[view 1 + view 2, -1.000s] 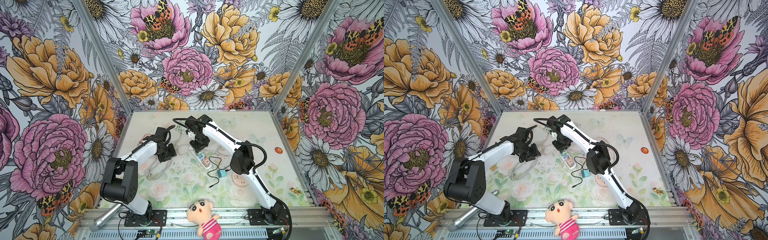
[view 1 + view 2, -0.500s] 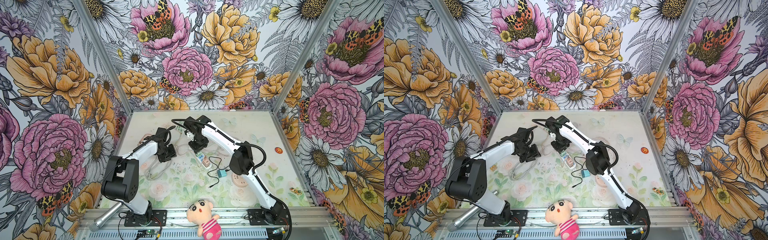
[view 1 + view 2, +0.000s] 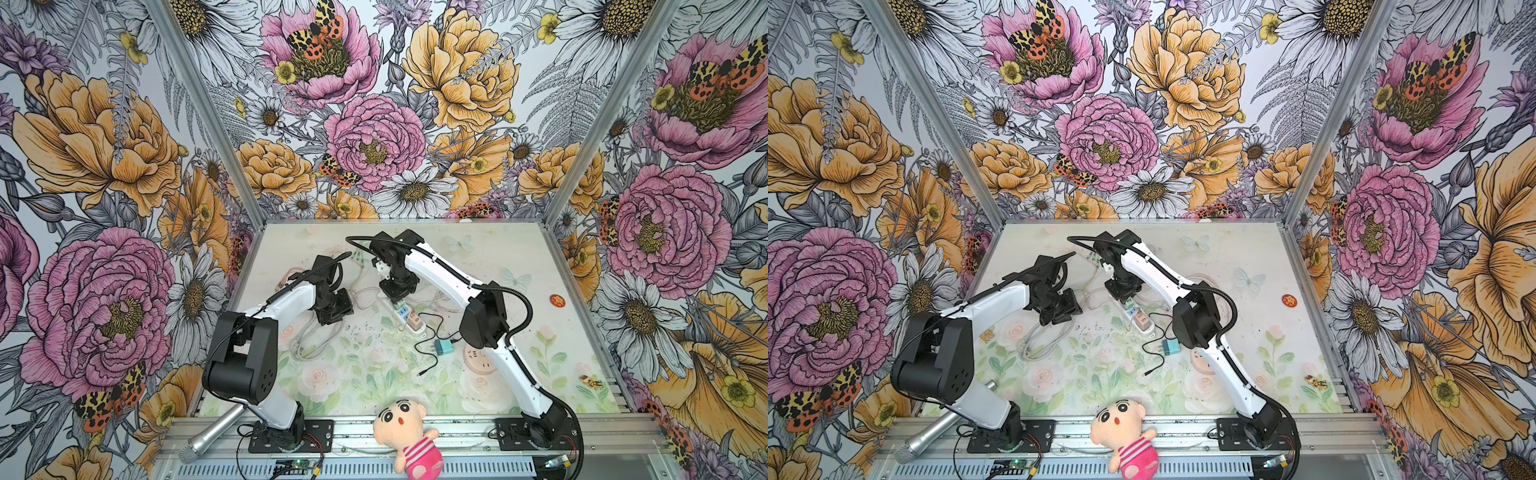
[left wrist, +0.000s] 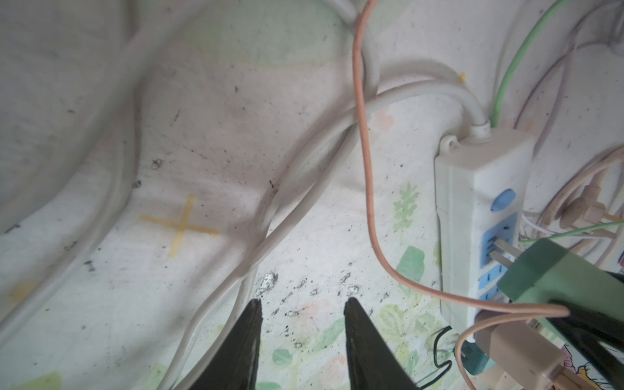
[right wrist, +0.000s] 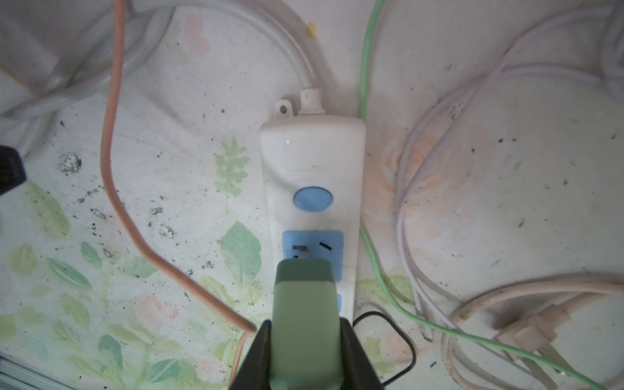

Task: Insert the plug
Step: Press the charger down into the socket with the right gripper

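The right gripper [image 5: 305, 332] is clamped on the flanks of the green plug [image 5: 305, 300] and carries it prongs-first over the power strip [image 5: 312, 155], which lies on the table [image 5: 506, 169] near the middle. The prongs [image 4: 503, 250] sit at the nearest free blue socket [image 5: 314, 244]; whether their tips have entered the slots I cannot tell.

The step in hand looks like the last alignment and press. It calls for the plug held square to the strip, both flat prongs over their pair of slots, and a straight push with no twist. The strip lies loose, so a slanted push could slide or tip it.

In both top views the left gripper [image 4: 303, 302] hangs at about nine o'clock from the strip, its jaws partly parted and empty. It could pin the strip at the end by the blue button [image 5: 313, 199]. The pink cable [image 5: 111, 152] passes close beside the plug and needs to be kept from under it.

The plug is a boxy block, pale sage with a darker green band at its face and two flat metal prongs. At about five o'clock from it a beige plug [image 4: 520, 347] already sits in the strip. The strip is white, running from five to eleven o'clock, where its thick white cord [image 4: 304, 192] leaves. A green wire [image 5: 364, 67] runs beyond.
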Controlling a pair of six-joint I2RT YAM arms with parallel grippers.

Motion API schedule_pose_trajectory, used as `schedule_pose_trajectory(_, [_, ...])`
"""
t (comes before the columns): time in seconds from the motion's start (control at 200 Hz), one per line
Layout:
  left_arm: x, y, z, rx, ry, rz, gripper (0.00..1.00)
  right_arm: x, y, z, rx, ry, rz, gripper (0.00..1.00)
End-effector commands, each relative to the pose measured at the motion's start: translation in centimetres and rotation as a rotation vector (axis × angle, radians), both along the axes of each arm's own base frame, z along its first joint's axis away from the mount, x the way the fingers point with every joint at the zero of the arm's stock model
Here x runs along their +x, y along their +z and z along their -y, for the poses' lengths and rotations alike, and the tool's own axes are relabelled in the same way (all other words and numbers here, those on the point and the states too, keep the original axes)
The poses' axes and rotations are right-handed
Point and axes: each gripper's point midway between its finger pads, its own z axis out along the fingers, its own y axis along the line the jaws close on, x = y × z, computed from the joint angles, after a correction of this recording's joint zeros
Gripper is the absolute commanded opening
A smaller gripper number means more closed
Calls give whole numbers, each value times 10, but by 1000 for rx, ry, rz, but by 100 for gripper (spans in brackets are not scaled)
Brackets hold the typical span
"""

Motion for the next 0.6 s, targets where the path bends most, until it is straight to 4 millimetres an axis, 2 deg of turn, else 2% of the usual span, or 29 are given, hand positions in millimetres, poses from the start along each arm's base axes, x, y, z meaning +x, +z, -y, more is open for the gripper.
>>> schedule_pose_trajectory(0.0, [7, 2, -1, 22, 7, 13, 43, 2, -11, -3, -2, 6, -6, 0])
schedule_pose_trajectory(0.19, [8, 2, 4, 18, -6, 8, 43, -10, -21, -5, -43, 45, -48, 0])
schedule_pose_trajectory(0.41, [10, 9, 4, 31, -11, 32, 43, -9, -38, 11, -139, 41, -58, 0])
schedule_pose_trajectory(0.59, [23, 22, 6, 39, -6, 80, 42, -10, -54, 29, -248, 45, -72, 0])
